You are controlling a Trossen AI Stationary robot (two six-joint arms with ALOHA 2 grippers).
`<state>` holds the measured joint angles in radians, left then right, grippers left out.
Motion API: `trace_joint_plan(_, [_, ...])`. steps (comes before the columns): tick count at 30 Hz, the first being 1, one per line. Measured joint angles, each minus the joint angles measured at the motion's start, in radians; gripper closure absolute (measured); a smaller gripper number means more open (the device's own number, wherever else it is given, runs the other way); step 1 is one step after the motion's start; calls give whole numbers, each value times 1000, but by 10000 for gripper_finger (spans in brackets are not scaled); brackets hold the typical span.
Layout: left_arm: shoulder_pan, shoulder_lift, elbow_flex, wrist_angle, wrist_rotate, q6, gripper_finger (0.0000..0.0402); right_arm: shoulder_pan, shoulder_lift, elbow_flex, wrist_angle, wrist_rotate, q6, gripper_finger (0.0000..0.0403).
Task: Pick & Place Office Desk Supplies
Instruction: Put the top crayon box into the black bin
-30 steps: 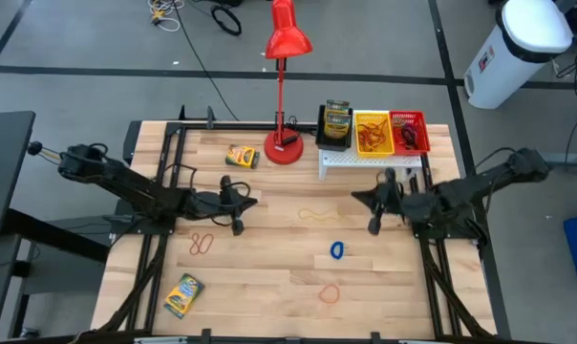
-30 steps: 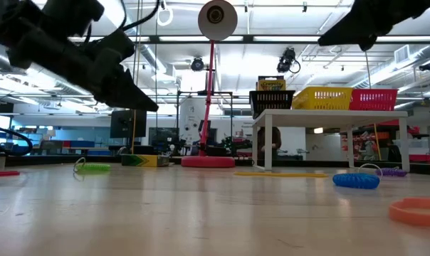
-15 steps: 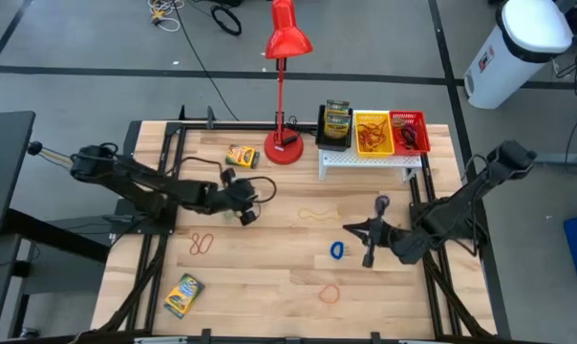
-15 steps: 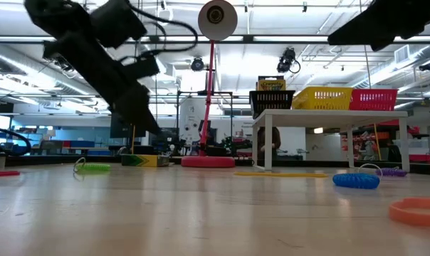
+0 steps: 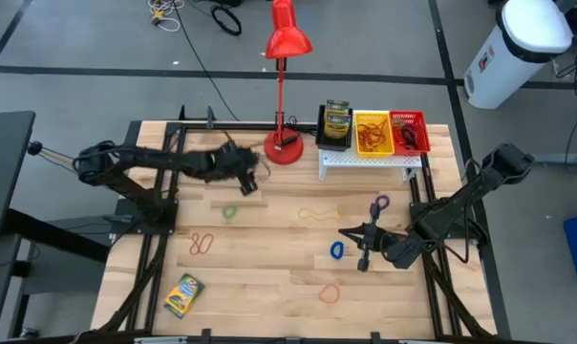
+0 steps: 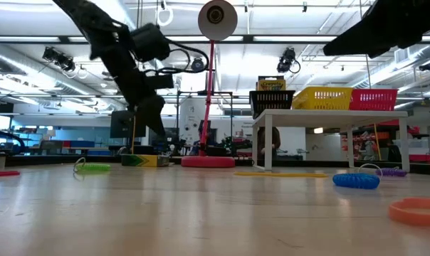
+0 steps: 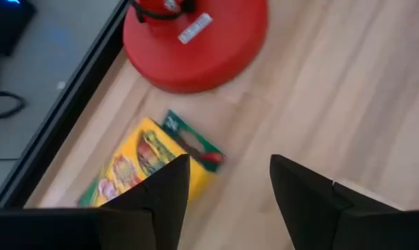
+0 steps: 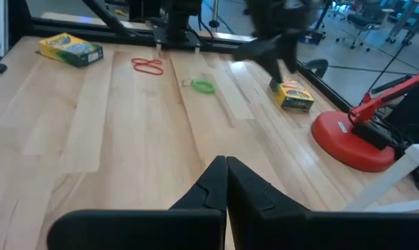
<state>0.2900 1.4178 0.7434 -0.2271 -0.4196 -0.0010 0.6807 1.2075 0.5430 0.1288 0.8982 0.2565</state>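
My left gripper (image 7: 227, 198) stands open above a yellow-and-green crayon box (image 7: 143, 167), which lies flat beside the red lamp base (image 7: 195, 38) at the table's far side. In the high view the left gripper (image 5: 247, 182) covers that box. My right gripper (image 5: 363, 258) is shut and empty, just right of the blue rubber band (image 5: 337, 250). In the right wrist view its fingers (image 8: 227, 184) meet above bare wood. A green band (image 5: 230, 211) lies flat on the table near the left arm.
Black (image 5: 336, 124), yellow (image 5: 373, 134) and red (image 5: 409, 132) mesh bins stand on a white shelf at the far right. Tan (image 5: 317, 215), purple (image 5: 379, 203), red (image 5: 202, 245) and orange (image 5: 329, 293) bands lie scattered. A second crayon box (image 5: 183, 294) lies at the near left.
My left gripper has gone from over the green band toward the far edge, ending above the crayon box by the lamp base; the band lies where it was. My right gripper has moved toward the near edge and slightly left, close to the blue band, uncovering the purple band.
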Motion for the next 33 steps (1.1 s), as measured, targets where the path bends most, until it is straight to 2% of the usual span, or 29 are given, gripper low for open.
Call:
trace_joint_plan(4, [172, 0, 21, 19, 180, 120, 199, 0, 0, 0, 1, 0, 0, 388])
trace_joint_plan(7, [295, 4, 31, 39, 249, 199, 204, 0, 0, 0, 1, 0, 0, 383])
trace_joint_plan(11, [428, 36, 29, 41, 332, 212, 212, 0, 0, -9, 3, -1, 0, 389])
trace_joint_plan(16, [491, 67, 29, 44, 285, 282, 245, 0, 0, -15, 5, 0, 0, 398])
trace_joint_plan(20, [488, 90, 29, 93, 221, 349, 297, 0, 0, -15, 16, 3, 0, 395])
trace_joint_plan(27, [481, 179, 30, 110, 210, 437, 381, 0, 2, -16, 40, 2, 0, 381])
trace_joint_plan(29, [476, 194, 32, 118, 204, 456, 394, 0, 2, -16, 39, 1, 0, 383])
trace_joint_plan(33, [459, 200, 32, 114, 196, 470, 394, 0, 2, -16, 39, 0, -1, 393])
